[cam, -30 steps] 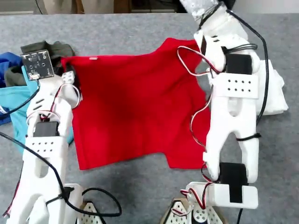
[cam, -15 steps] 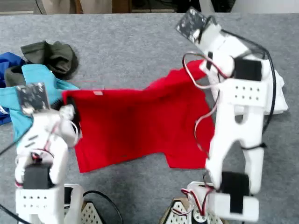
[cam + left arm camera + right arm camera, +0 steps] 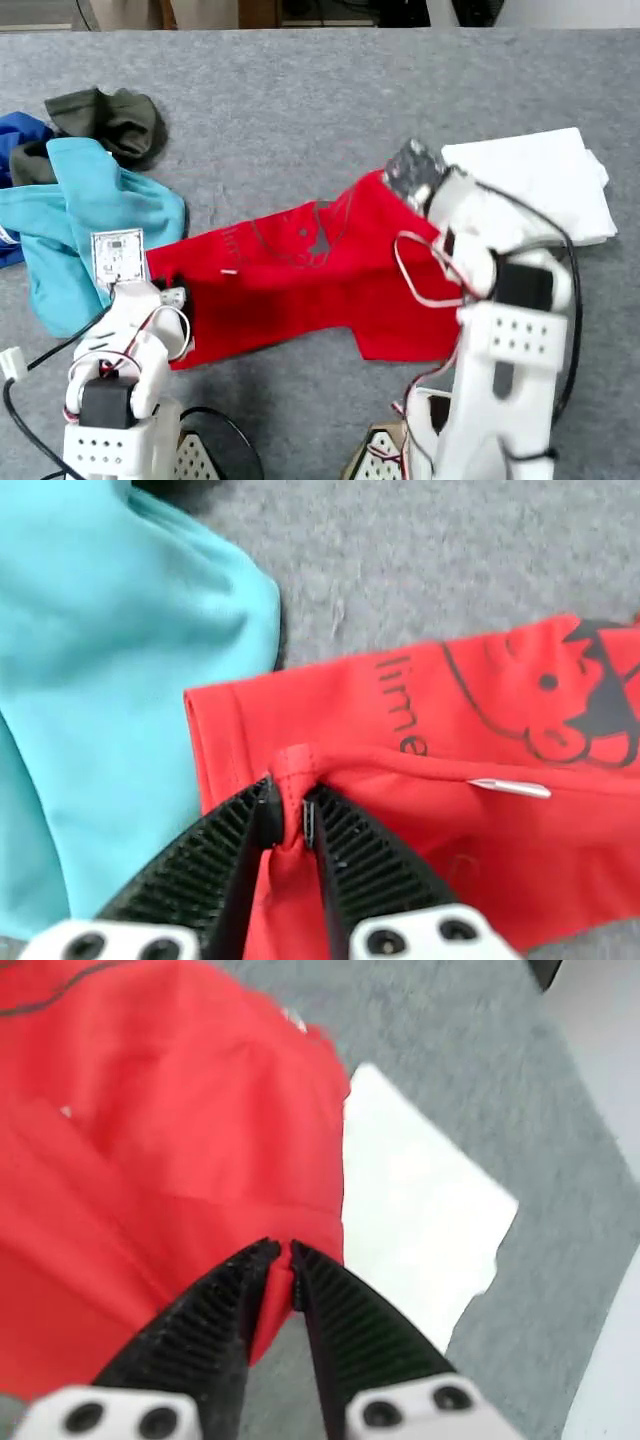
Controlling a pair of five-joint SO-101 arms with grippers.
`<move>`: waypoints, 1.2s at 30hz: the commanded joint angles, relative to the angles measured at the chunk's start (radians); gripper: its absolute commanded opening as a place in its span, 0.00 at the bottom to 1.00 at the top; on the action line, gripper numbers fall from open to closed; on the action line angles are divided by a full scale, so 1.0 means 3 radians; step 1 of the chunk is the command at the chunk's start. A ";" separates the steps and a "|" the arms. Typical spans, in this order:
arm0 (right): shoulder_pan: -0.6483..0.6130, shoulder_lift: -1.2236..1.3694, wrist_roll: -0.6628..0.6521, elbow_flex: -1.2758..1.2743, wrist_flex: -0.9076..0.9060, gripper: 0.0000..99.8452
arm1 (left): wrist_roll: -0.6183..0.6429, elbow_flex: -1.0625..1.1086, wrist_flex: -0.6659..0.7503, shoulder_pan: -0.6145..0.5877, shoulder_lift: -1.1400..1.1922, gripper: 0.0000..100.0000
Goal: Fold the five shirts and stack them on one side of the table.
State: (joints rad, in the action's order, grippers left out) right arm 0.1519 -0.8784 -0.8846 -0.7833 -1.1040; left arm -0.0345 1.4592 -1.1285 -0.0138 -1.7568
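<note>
- On the right side of the counter, we record one white shirt lying flat and squared. We judge it the only finished piece and the base of the stack.
- At the centre, the red shirt lies partly doubled over on itself, with a printed face showing along its far strip. We judge its first fold to be in hand and not complete.
- The left tool is clamped on a pinch of the red shirt's hem, near the corner just beside the teal shirt.
- The right tool is closed on the opposite edge of the red shirt, close to the white shirt.
- At the left side, the teal shirt, a blue shirt and a dark olive shirt lie crumpled and unfolded. The teal shirt touches the blue one, and the olive one sits just beside them.
- Our assessment is that one shirt of five is done, one is being worked and three are not started.
- The red shirt needs its remaining folds and then placing on the white shirt, and the other three shirts need the same.
</note>
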 commanded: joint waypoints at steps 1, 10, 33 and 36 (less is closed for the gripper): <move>0.0146 -0.0427 -0.0205 -0.0396 -0.0005 0.00 | -0.0220 -0.0026 -0.0036 0.0010 -0.0207 0.02; 0.0258 -0.1138 -0.0552 -0.1174 -0.0118 0.00 | -0.0552 -0.0020 -0.0256 0.0036 -0.0202 0.02; 0.0494 -0.1184 -0.1023 -0.1900 0.0414 0.00 | -0.0670 0.0588 -0.0245 -0.0312 -0.0212 0.02; 0.0494 -0.1184 -0.1023 -0.1900 0.0414 0.02 | -0.1033 0.0588 -0.0256 -0.0266 -0.0202 0.03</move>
State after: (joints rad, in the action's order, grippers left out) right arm 0.2823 -1.2190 -1.1792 -1.3556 -0.9966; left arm -0.2601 1.6418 -1.2022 -0.0813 -1.7584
